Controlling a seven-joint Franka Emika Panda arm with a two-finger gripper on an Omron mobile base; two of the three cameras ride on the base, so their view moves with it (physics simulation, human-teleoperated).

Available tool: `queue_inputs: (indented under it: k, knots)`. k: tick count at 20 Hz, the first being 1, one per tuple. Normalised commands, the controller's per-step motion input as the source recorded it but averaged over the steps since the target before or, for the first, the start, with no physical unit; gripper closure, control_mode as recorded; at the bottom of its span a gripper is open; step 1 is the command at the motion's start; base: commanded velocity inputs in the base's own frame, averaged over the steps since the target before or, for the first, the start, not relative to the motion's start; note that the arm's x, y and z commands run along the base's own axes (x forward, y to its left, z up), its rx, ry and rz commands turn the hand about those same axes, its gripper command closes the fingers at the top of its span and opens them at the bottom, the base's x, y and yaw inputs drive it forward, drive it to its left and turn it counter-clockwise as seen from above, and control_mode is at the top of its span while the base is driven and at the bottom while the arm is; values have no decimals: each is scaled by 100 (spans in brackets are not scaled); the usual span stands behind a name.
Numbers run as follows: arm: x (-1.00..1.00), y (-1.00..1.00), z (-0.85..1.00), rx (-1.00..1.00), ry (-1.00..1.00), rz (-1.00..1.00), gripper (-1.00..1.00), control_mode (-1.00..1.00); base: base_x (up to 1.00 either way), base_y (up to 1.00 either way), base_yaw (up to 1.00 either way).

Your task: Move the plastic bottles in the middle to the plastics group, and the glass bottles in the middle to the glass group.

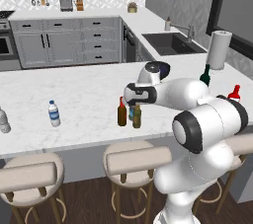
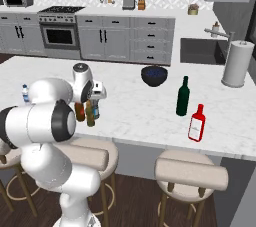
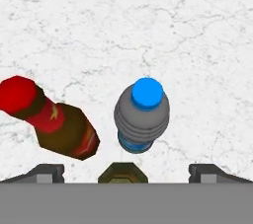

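Three small bottles stand together near the counter's front edge. The dark brown one with a red top (image 1: 121,113) (image 2: 80,112) (image 3: 59,124) is on the left, and the olive-amber one (image 1: 137,117) (image 2: 90,116) (image 3: 122,173) is beside it. The bluish plastic bottle (image 1: 131,114) (image 2: 95,110) (image 3: 142,117) stands just behind them. My gripper (image 1: 136,100) (image 2: 96,95) (image 3: 129,171) hovers open right above them, its tips wide apart on either side of the olive bottle's top. The water bottles (image 1: 54,113) (image 1: 4,121) (image 2: 25,93) stand to the left. The green bottle (image 1: 205,75) (image 2: 183,96) and red bottle (image 1: 234,93) (image 2: 197,123) stand to the right.
A dark bowl (image 2: 154,75) sits mid-counter beyond the cluster. A paper towel roll (image 1: 219,49) (image 2: 236,63) stands at the right end near the sink (image 2: 200,51). Padded stools (image 1: 133,161) (image 2: 190,171) line the counter's front edge.
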Motion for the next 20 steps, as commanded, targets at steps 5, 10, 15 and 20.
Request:
queue_inputs:
  k: [5,10,15,20]
  knots:
    - [-19,0,-15,0,0,0,100,-100,0,0,0]
    - [-10,-2,-10,0,0,0,100,-100,0,0,0]
    - [-4,-9,-1,4,0,0,100,-100,0,0,0]
    - [-23,-17,35,4,0,0,100,-100,0,0,0]
